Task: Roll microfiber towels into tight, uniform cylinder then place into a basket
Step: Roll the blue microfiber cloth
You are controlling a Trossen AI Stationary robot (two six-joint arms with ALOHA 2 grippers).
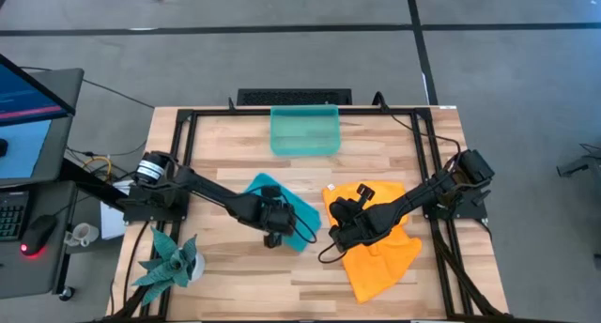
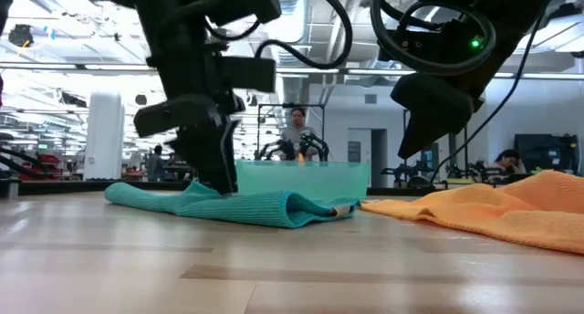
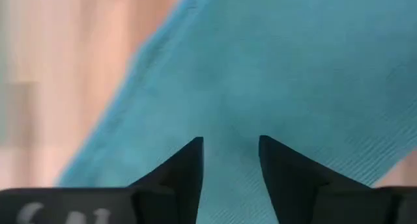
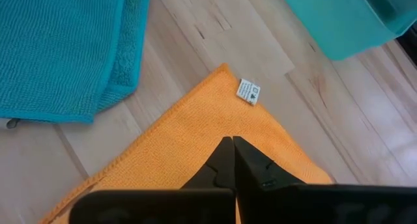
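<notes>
The teal towel (image 1: 285,208) lies folded in layers on the table, left of centre, and shows flat with a rounded fold at its right end in the low view (image 2: 274,207). My left gripper (image 3: 231,146) is open and points steeply down at this towel, its fingers (image 2: 217,172) reaching its upper face. The orange towel (image 1: 380,243) lies spread and rumpled to the right, one corner with a white tag (image 4: 247,90) toward the basket. My right gripper (image 4: 231,144) is shut just above that corner area, with nothing between its fingers. The basket (image 1: 304,130) stands at the far middle. My left gripper comes at the teal towel's upper face (image 3: 231,113) from above, slanting. Its open fingertips (image 3: 194,149) stand on either side of a strip of cloth. I cannot tell whether they touch it. The towel lies flat on the table.
A teal spiky plant figure (image 1: 169,262) stands at the near left corner. A black frame (image 1: 188,126) runs along the table's sides. Bare wood (image 1: 282,285) lies near the front edge and between the two towels. People and equipment show in the room beyond the table.
</notes>
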